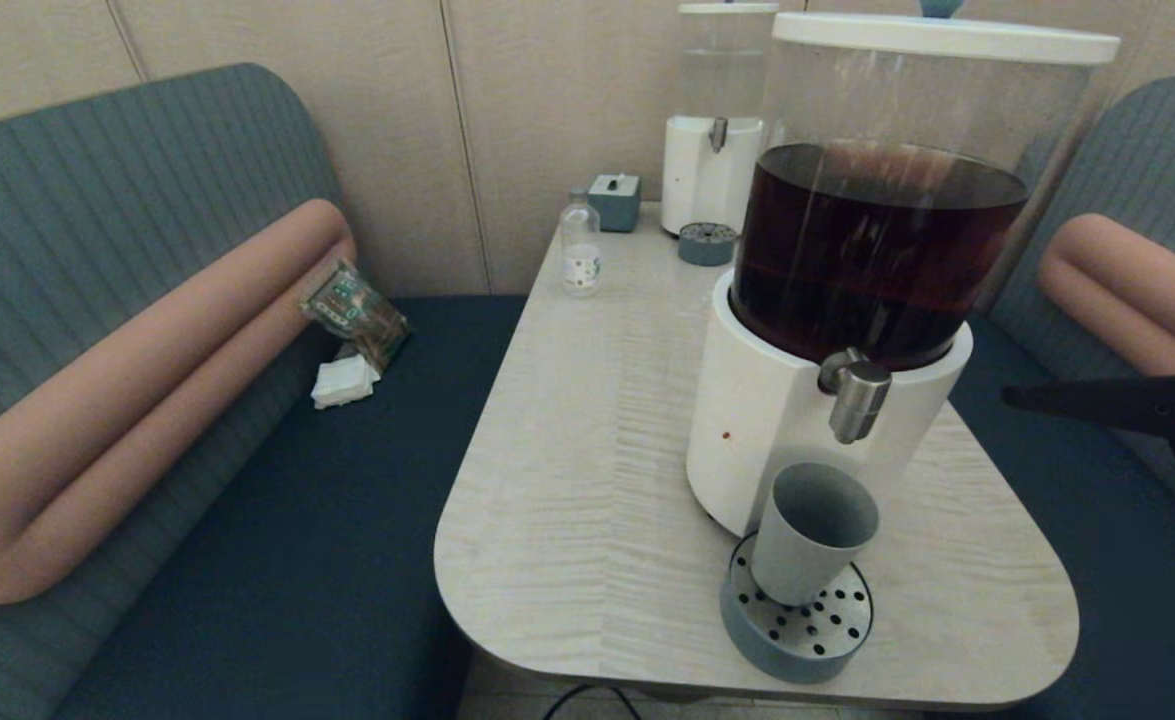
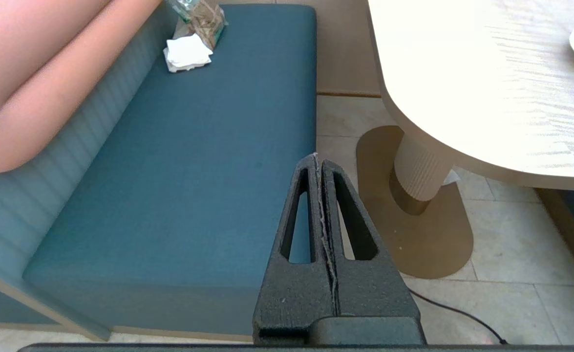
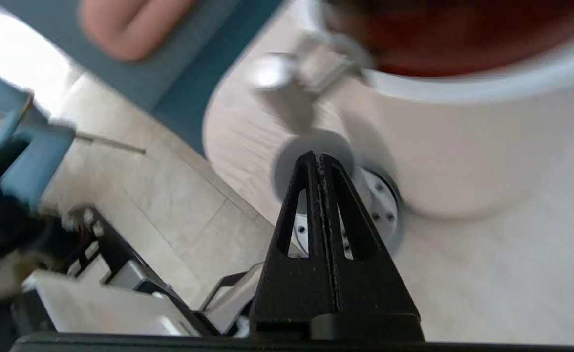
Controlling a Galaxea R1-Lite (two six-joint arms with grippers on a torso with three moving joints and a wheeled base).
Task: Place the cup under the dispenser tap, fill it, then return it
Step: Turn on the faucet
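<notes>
Cup first: it stood mouth up on the round perforated drip tray at the near edge of the table, its long axis upright. It was a plain matte grey-blue tumbler, tapering to the foot, without a handle. Directly above its mouth hung the dispenser tap, a short brushed-steel spout pointing down, under the tank of dark brown liquid. My right gripper hovered off the table's right side, fingers pressed together on nothing, tips aimed at the dispenser. My left gripper hung parked over the bench seat, closed and empty. Farther back stood a small clear bottle and a second white dispenser
</notes>
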